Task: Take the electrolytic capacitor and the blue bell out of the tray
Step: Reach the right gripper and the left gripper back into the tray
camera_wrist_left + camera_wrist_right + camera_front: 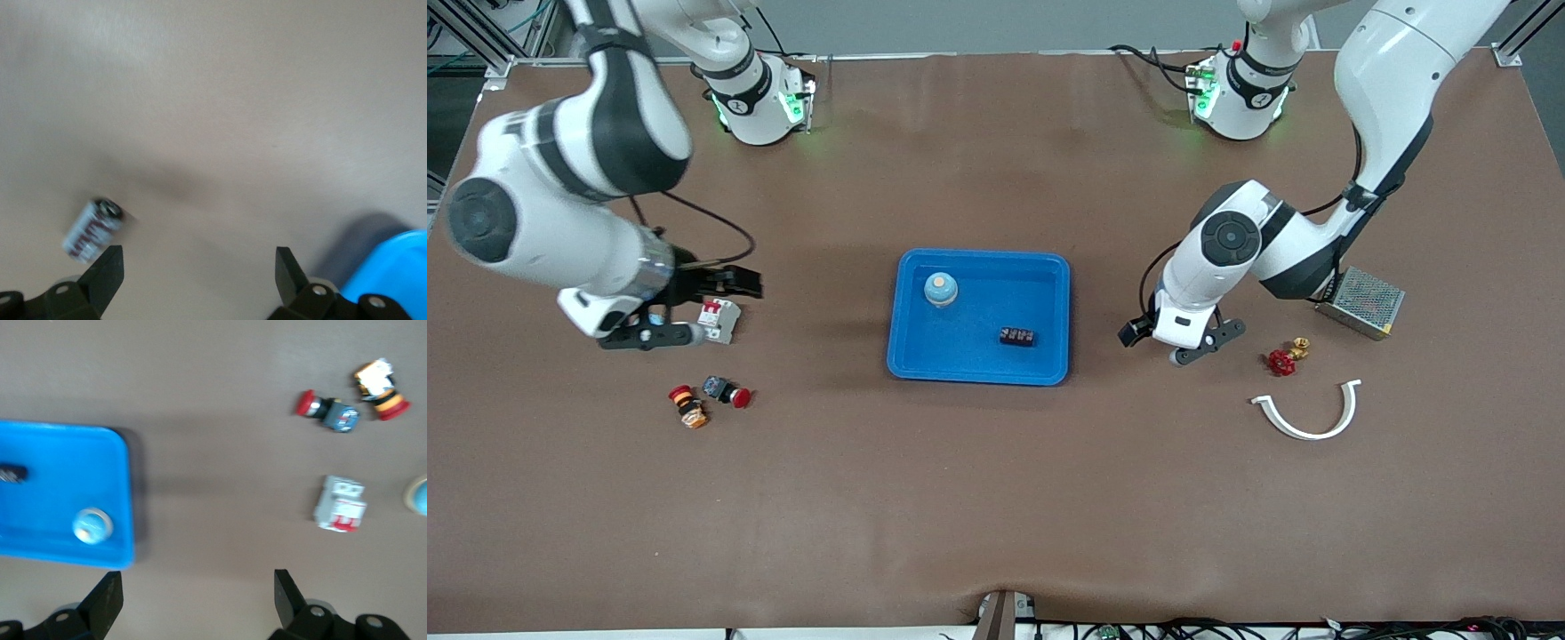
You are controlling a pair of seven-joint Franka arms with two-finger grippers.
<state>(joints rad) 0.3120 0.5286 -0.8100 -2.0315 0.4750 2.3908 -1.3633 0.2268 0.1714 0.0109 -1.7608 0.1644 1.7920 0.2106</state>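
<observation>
**Both grippers open beside the blue tray**

The blue tray (979, 267) sits at the middle of the brown surface (996, 498) and serves as the landmark here. Inside it, the bell (941, 289), a small round piece with a pale blue dome, stands in the corner of the tray farther from the front camera and toward the right arm's end. A small dark block (1017, 336) lies in the tray too, nearer the front camera and toward the left arm's end.

The left gripper (1183, 345) hangs low over the surface just off the tray's edge toward the left arm's end, its fingers (107, 277) spread apart and holding nothing. In the left wrist view a small silver capacitor (92, 230) with dark print lies on the bare surface near one fingertip, outside the tray, whose blue corner shows at the frame's edge.

The right gripper (685, 307) is over the surface off the tray toward the right arm's end, its fingers (107, 600) also wide apart and empty. A white circuit breaker (719, 320) with red marks rests just beside it. Nearer the front camera than the breaker lie a red push button (727, 391) and an orange and black switch (687, 407).

Farther from the tray toward the left arm's end are a red valve handle (1283, 360), a white curved strip (1309, 413) and a metal mesh box (1360, 302).
</observation>
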